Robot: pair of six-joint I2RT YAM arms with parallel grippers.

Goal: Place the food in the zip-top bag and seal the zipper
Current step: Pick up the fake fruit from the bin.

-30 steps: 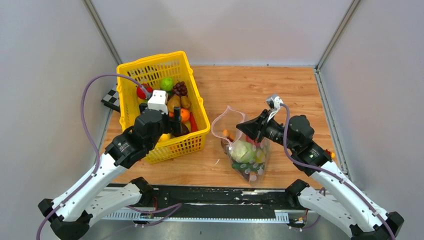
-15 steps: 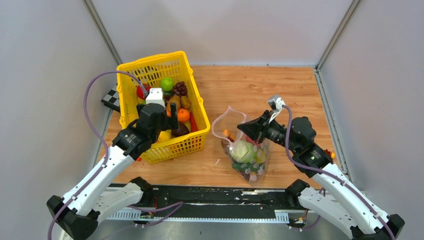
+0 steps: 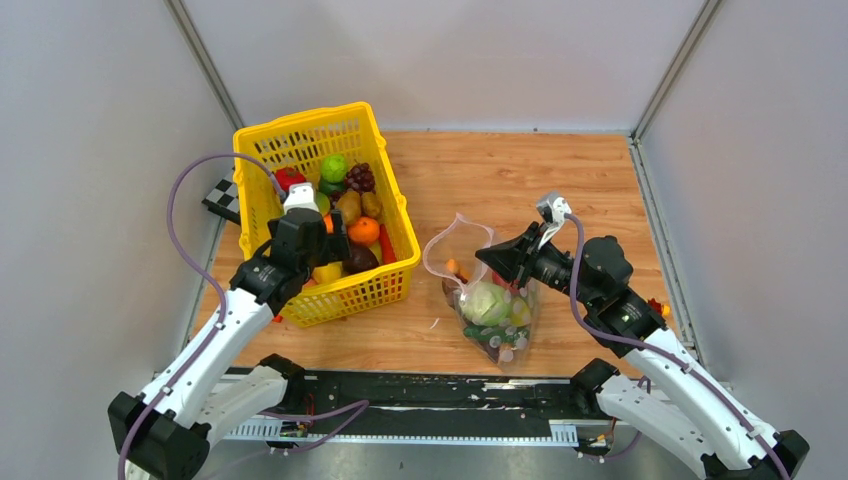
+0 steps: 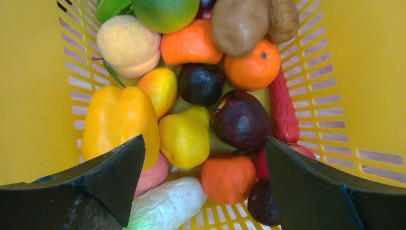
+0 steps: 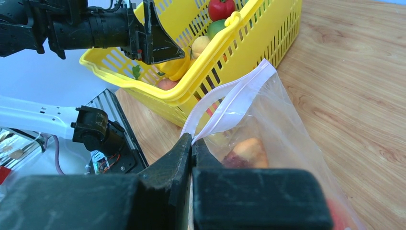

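Note:
The clear dotted zip-top bag [image 3: 488, 300] stands on the table with a green cabbage [image 3: 486, 302] and other toy food inside. My right gripper [image 3: 492, 258] is shut on the bag's pinkish zipper [image 5: 230, 108] rim, holding the mouth open. My left gripper [image 3: 335, 232] is open inside the yellow basket [image 3: 390, 215], jaws wide apart over the food: a yellow pepper [image 4: 119, 120], yellow pear [image 4: 184, 136], dark eggplant [image 4: 241, 120], orange piece [image 4: 227, 178] and white piece [image 4: 165, 206]. It holds nothing.
The yellow lattice basket [image 4: 28, 96] walls close in on both sides of the left gripper. A checkered black-and-white board [image 3: 222, 198] lies left of the basket. A small orange-red block [image 3: 655, 306] lies near the right arm. Grey walls enclose the wooden table [image 3: 560, 190].
My left gripper has moved left and down into the basket over the fruit. The right gripper and bag have stayed still.

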